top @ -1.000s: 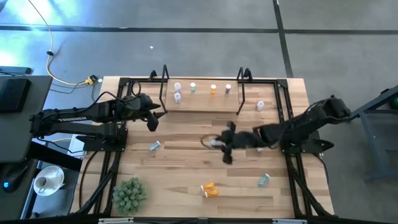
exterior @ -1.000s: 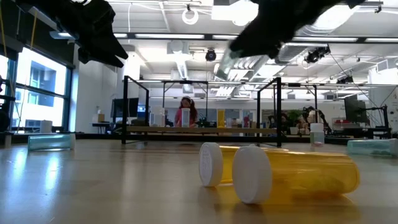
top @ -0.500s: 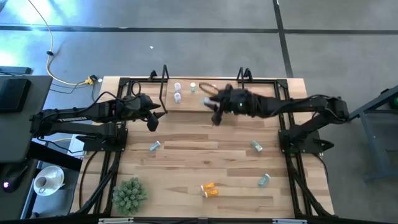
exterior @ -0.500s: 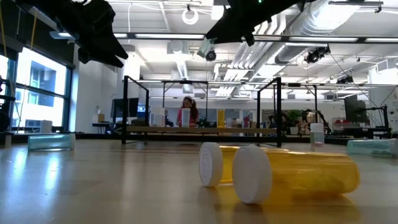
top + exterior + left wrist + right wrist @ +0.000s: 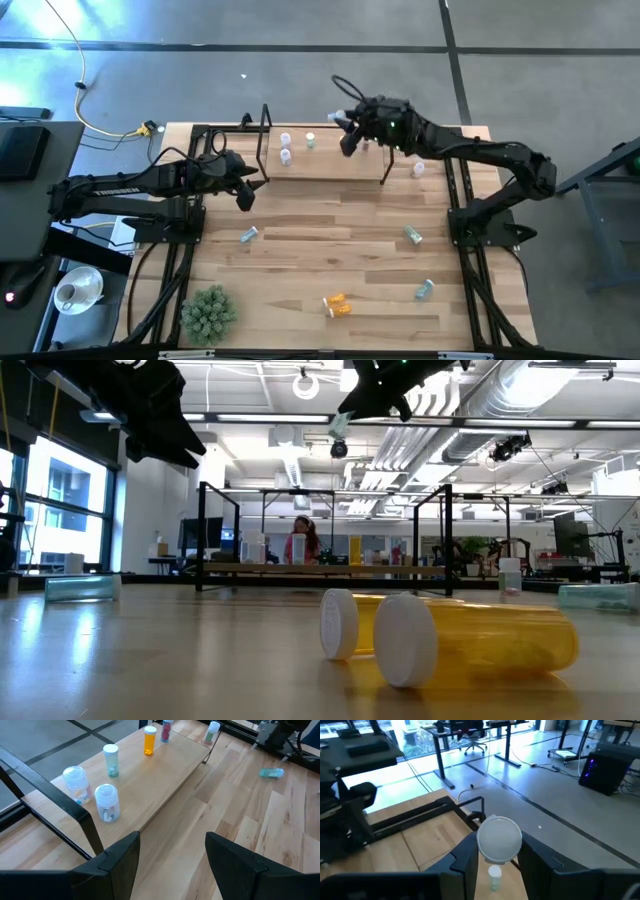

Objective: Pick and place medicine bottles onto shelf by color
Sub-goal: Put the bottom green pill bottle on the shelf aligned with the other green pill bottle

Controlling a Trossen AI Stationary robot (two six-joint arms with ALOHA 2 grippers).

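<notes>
My right gripper (image 5: 346,135) is high above the light-wood shelf (image 5: 330,166) at the table's far side, shut on a small bottle (image 5: 340,426) with a white cap (image 5: 499,839). Its body looks pale greenish. On the shelf stand two whitish bottles (image 5: 106,802), a teal one (image 5: 111,760), an orange one (image 5: 150,740) and a purple one (image 5: 367,143). My left gripper (image 5: 172,855) is open and empty above the table, near the shelf's left end. My right gripper pinches the bottle between its two fingers (image 5: 466,856), just behind the cap (image 5: 499,839), which faces back toward the wrist. The bottle is lifted clear, high over the shelf. The body behind the cap is hidden by the cap and fingers.
On the table lie three teal bottles (image 5: 248,235) (image 5: 412,235) (image 5: 425,290) and two orange ones (image 5: 470,635) near the front. Another bottle (image 5: 419,168) stands right of the shelf's right frame. A green spiky plant ball (image 5: 208,312) sits at the near left.
My right gripper has risen from the table's middle and swung toward the far edge, carrying the bottle up and over the shelf. It has stayed shut on the bottle. My left arm has kept still.
</notes>
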